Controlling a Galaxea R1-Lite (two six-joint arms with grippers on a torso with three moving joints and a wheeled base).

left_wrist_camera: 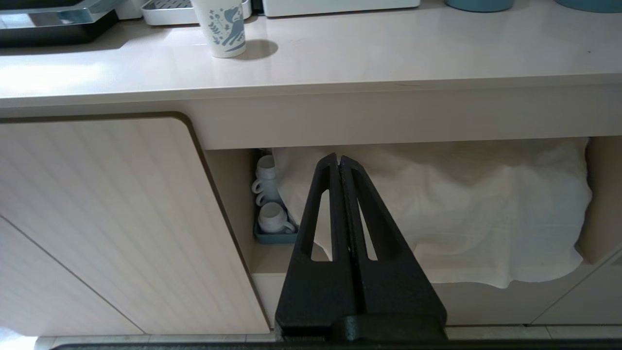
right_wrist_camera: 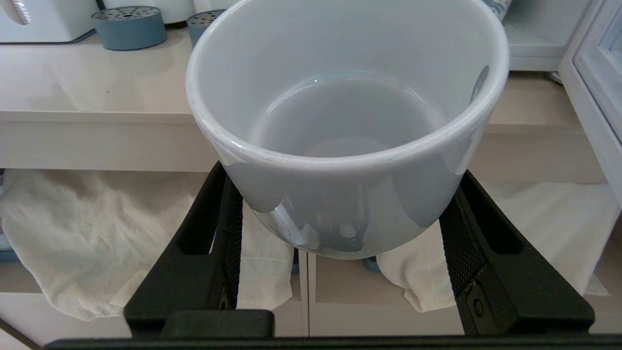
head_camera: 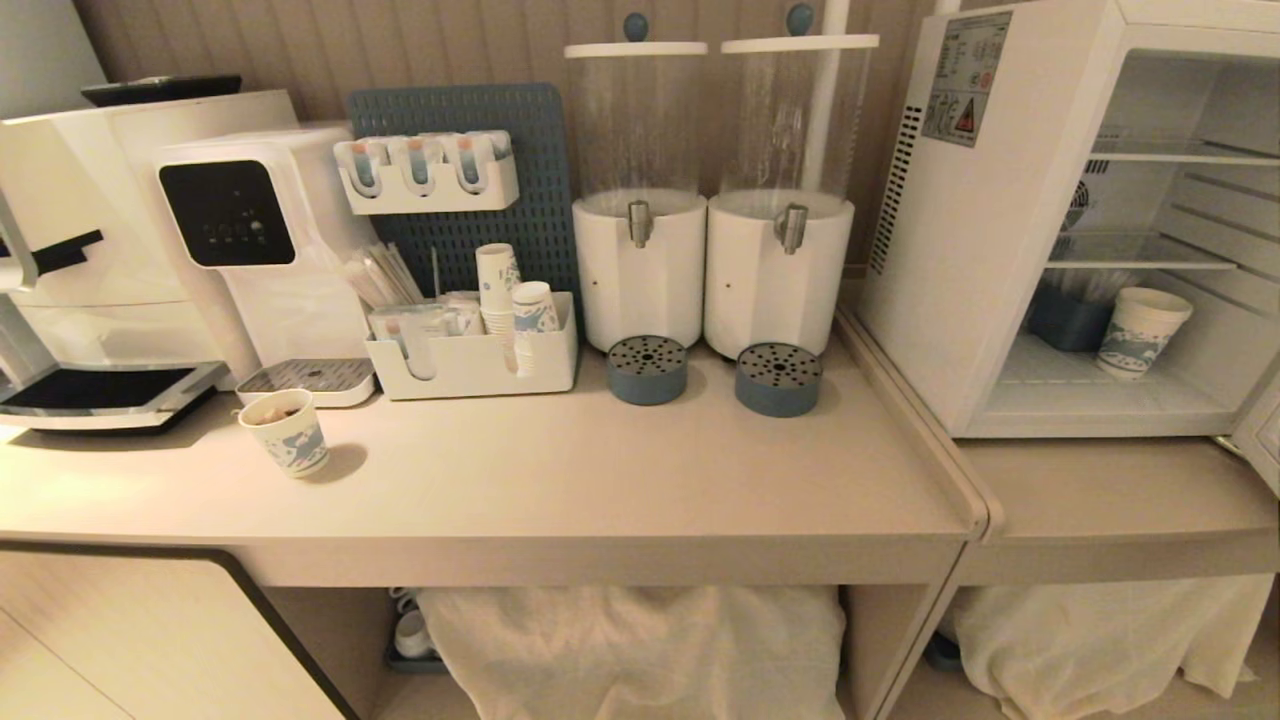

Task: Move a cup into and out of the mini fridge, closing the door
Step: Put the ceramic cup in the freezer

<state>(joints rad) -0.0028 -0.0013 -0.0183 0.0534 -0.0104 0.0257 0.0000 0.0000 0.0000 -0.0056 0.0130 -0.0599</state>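
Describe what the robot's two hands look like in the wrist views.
Both are matte black plastic. The left hand has two long tapering fingers, each with a slim elongated cut-out, rising from a broad black base. The right hand has the same slotted fingers with knurled inner pads and a small round screw near one base. No cables or markings show.

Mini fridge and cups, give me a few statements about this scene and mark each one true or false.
1. The right gripper holds the cup. True.
2. The mini fridge has its door shut. False: the door is open.
3. A patterned paper cup stands inside the fridge. True.
4. The left gripper is open. False: it is shut and empty.
5. The drink dispensers stand inside the fridge. False: they stand on the counter.
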